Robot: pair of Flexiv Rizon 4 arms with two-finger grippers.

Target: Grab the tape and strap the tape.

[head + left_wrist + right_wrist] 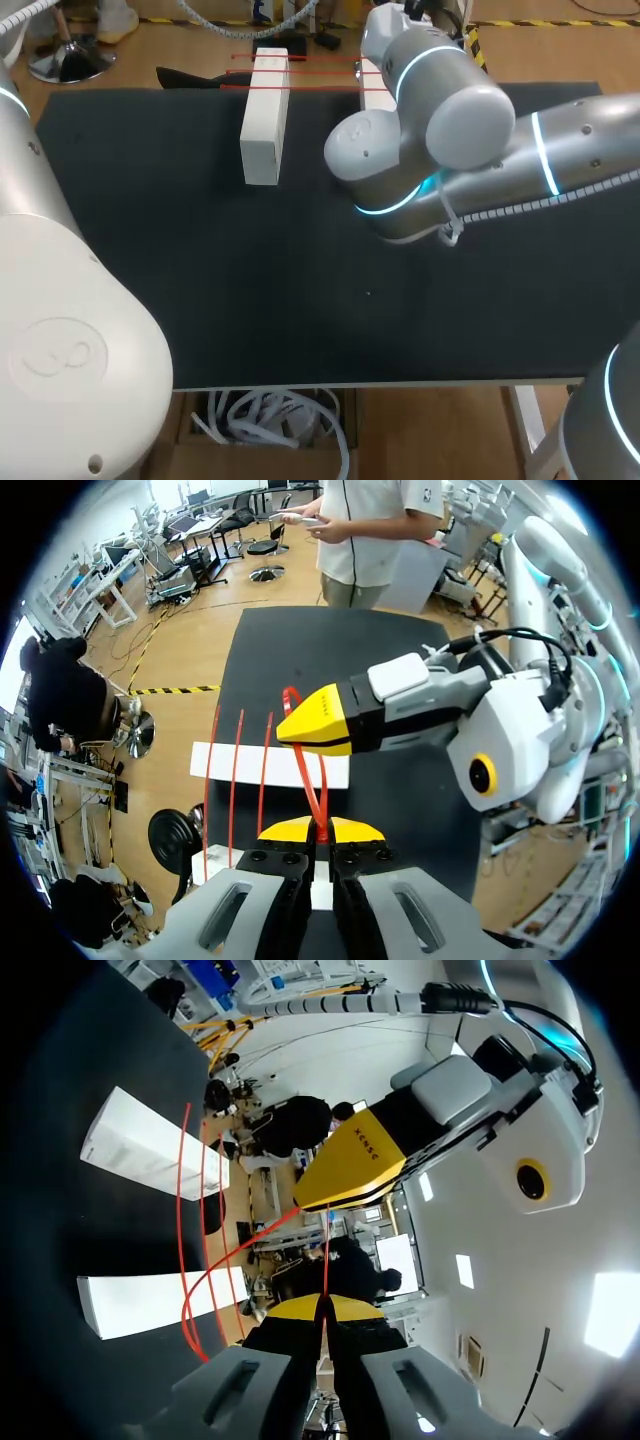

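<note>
Two white blocks [265, 115] [376, 88] lie at the black table's far edge, the right one partly behind my right arm. Thin red tape [258, 72] runs across both in several strands. Neither gripper shows in the head view. In the left wrist view my left gripper [320, 830] is shut on a red tape strand [308, 780], which loops up past my right gripper [320, 720] just ahead of it, above a white block [270, 765]. In the right wrist view my right gripper [325, 1307] is shut on a tape strand [326, 1260], with the left gripper [350, 1165] close ahead.
My right arm's elbow [430, 120] hangs over the middle of the black table [200, 280] and hides the far right part. My left arm's body [60, 330] fills the near left corner. Both white blocks [150, 1145] [150, 1300] lie below the grippers.
</note>
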